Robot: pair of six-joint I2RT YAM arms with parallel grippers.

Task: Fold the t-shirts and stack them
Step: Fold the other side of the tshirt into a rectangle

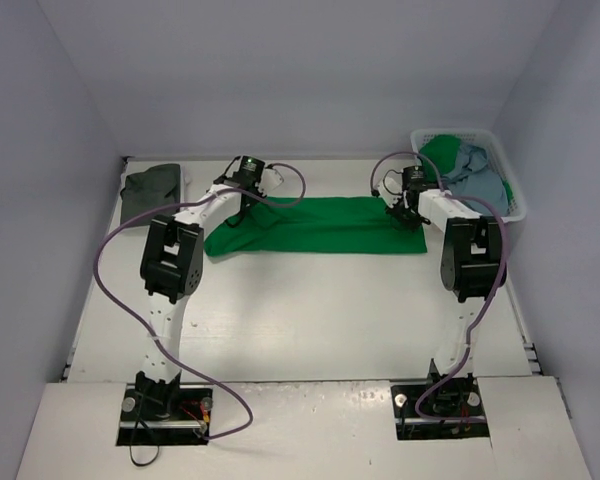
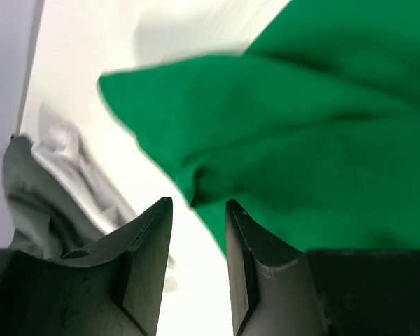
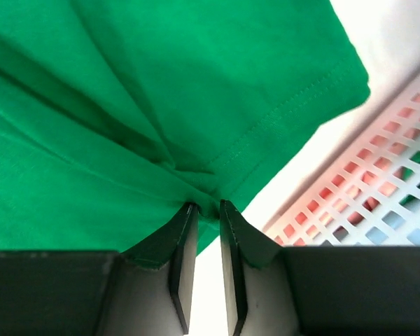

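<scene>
The right gripper (image 3: 204,208) pinches a bunched fold of the green t-shirt (image 3: 126,105) at its right end, just beside the basket (image 3: 378,210). The left gripper (image 2: 197,206) is spread at the shirt's left end, bare counter (image 1: 310,310) showing between its fingers. The shirt lies in a long band across the counter. A dark grey shirt (image 1: 150,188) sits in the far left corner.

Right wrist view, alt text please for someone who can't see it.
A green t-shirt fills most of the frame, a bunched fold pinched by the right end effector at bottom centre. A white laundry basket's lattice wall shows lower right.
</scene>
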